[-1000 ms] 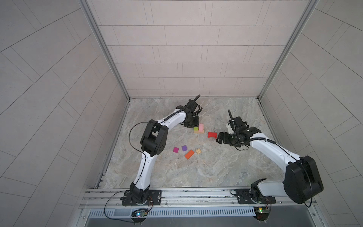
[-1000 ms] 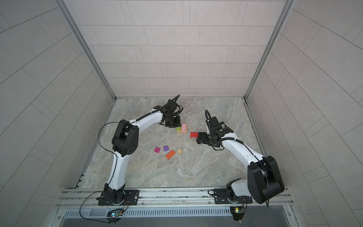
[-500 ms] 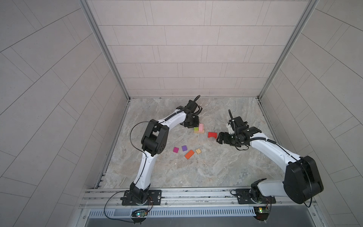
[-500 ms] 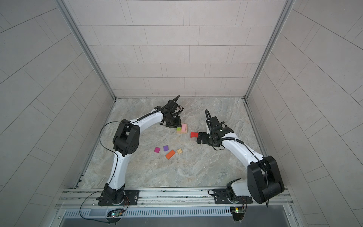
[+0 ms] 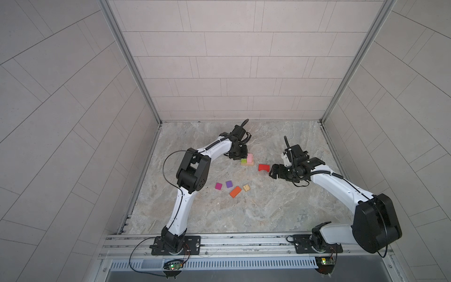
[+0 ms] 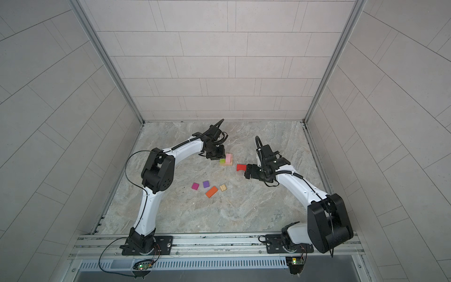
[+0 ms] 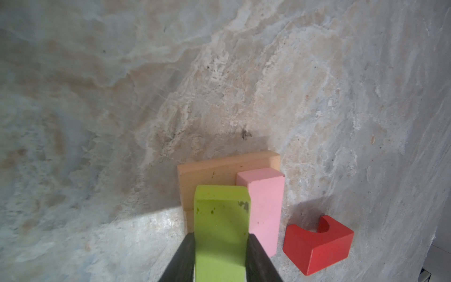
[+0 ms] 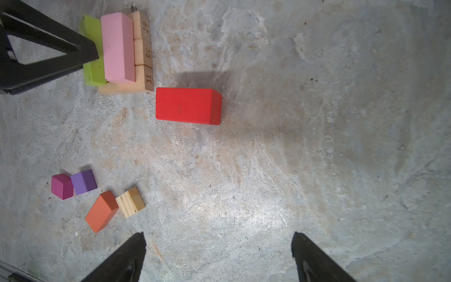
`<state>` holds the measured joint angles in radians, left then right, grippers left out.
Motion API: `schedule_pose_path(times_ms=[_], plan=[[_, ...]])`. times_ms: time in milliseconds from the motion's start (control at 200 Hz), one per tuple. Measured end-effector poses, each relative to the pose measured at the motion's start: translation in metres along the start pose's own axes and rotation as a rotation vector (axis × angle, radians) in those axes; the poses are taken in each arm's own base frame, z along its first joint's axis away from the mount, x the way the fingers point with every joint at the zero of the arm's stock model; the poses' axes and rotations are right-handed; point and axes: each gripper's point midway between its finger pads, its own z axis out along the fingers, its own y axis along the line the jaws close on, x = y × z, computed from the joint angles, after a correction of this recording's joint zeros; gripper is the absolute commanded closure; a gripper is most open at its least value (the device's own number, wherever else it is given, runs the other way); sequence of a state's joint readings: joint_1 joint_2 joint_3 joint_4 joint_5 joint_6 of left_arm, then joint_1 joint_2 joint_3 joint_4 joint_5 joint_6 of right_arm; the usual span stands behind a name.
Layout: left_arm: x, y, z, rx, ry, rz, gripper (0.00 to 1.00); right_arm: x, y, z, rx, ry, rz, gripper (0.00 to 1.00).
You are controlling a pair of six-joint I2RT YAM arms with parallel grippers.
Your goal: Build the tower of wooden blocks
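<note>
Surface: marbled grey-beige table [image 5: 244, 214], in both top views.
Back middle: tan bars [image 8: 141, 44] lie flat, side by side, with numbers stamped on their ends.
Beside the bars: red arch [image 5: 263, 167], to their right, near but apart.
Nearer the front: magenta cube [image 5: 218, 186] and purple cube [image 5: 229, 184], side by side.
Just in front of the cubes: orange block [image 5: 235, 192] and ridged piece [image 5: 246, 188], close together.

Green block [image 7: 219, 232] beside pink block [image 7: 264, 207] on tan bars [image 7: 214, 171], red arch [image 7: 317, 244] nearby
</note>
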<state>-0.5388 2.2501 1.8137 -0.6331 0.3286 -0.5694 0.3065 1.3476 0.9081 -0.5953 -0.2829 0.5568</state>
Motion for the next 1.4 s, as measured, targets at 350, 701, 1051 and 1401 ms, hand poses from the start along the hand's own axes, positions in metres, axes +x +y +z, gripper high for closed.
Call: schedule_pose_path(times_ms=[350, 701, 1051, 1401], plan=[[-0.001, -0.002, 0.000, 0.008, -0.004, -0.005, 0.57, 0.000, 0.001, 0.000, -0.005, 0.003, -0.004, 0.06], [-0.001, -0.002, 0.000, 0.011, -0.004, -0.005, 0.51, 0.001, 0.001, 0.000, -0.009, 0.005, -0.005, 0.06], [-0.008, -0.001, -0.027, -0.001, -0.034, 0.005, 0.46, -0.010, 0.005, -0.006, 0.005, -0.005, -0.008, 0.03], [-0.012, 0.018, -0.073, -0.026, -0.104, 0.029, 0.19, -0.059, 0.020, -0.015, 0.042, -0.074, -0.057, 0.01]])
